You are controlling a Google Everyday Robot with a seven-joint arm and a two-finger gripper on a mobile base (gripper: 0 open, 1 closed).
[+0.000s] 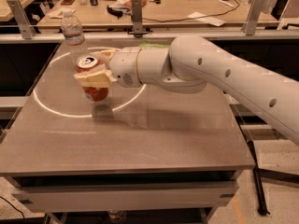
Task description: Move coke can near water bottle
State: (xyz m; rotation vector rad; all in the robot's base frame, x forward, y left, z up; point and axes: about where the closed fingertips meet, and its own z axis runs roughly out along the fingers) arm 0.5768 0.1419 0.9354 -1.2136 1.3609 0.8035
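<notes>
- The robot's two-finger hand (89,66) hangs over the far left part of the grey-brown worktop (140,139). It pinches the coke can (96,92), a small red-orange soda can with a silver pull-tab top, with one tan finger on each side of it.
- The can stands upright in the grip. A shadow lies on the worktop under it, so it looks lifted just clear of the surface.
- The water bottle (74,33), a clear ribbed plastic bottle with a white cap and pale label, stands upright near the far left corner. The can is near it, a little toward the front edge, and the two do not touch.
- The step in hand, as I judge it, is the carry close to its end, with the placing not yet done.
- The next move calls for lowering the can straight down until it rests flat, spreading the fingers, and drawing the hand off toward the right edge, away from the bottle.
- The thick white arm (219,73) reaches in across the right edge.
- The front half of the worktop offers open room, while a metal rail (196,33) runs behind the far edge.
- The bottle is tall and light, so a brush from a finger could tip it.
</notes>
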